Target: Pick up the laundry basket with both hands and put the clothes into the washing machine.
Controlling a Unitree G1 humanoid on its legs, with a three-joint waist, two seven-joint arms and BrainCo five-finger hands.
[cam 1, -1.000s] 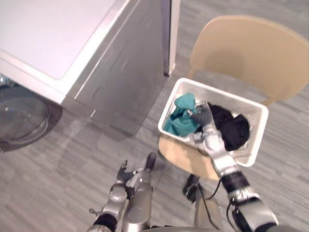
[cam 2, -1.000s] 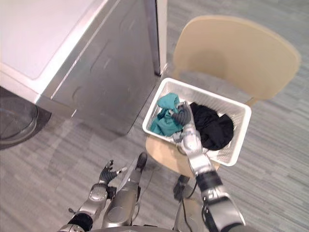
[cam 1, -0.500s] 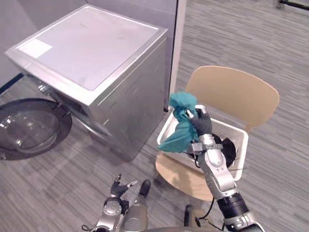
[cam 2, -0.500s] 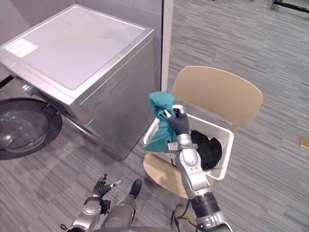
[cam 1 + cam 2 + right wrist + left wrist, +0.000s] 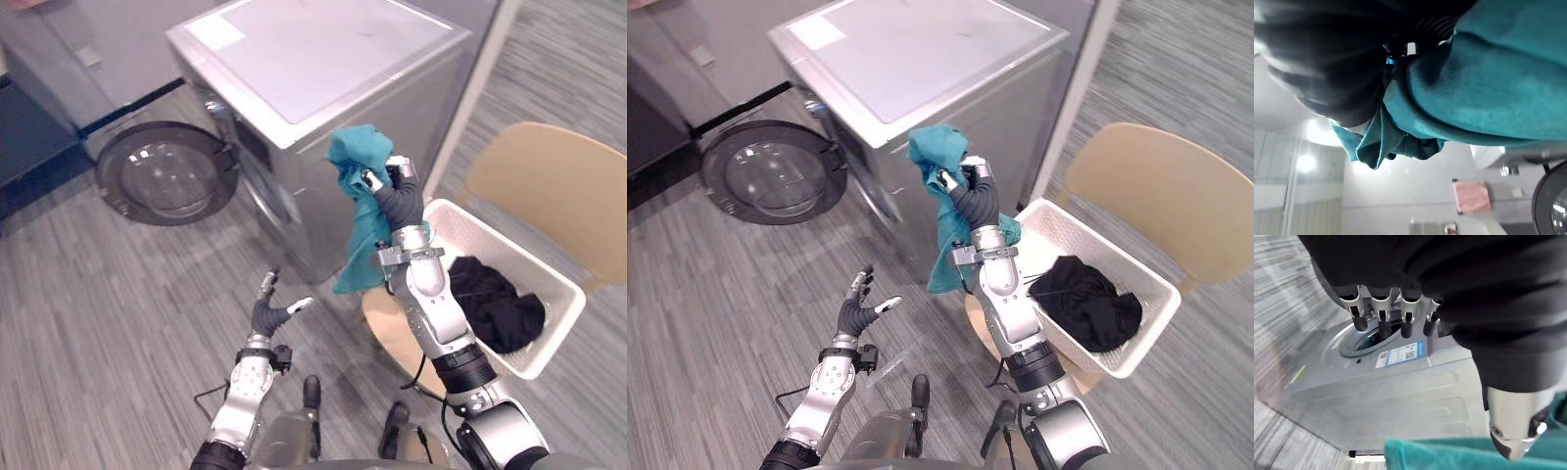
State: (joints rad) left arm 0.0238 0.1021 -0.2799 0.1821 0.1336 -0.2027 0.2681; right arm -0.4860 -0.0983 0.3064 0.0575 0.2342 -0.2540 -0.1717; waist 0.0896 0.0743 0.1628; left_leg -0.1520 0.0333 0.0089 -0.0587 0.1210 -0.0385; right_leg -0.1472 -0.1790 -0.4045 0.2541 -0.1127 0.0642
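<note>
Washing machine [image 5: 323, 88] stands with its round door [image 5: 162, 176] swung open. Tan chair [image 5: 549, 186] carries the white laundry basket [image 5: 446, 220]; black clothes [image 5: 495, 304] lie inside. Teal garment [image 5: 353, 162] hangs in the air beside the machine, right hand [image 5: 392, 191] fingers clenched round it. Left hand [image 5: 266, 315] low over the floor, fingers spread, empty.

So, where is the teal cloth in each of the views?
Left eye view: teal cloth, centre, hanging from the right hand.
Right eye view: cloth just left of centre.
Left wrist view: cloth beside the left hand's thumb.
Right wrist view: cloth against the hand's dark cover.
Shared landmark: washing machine.
</note>
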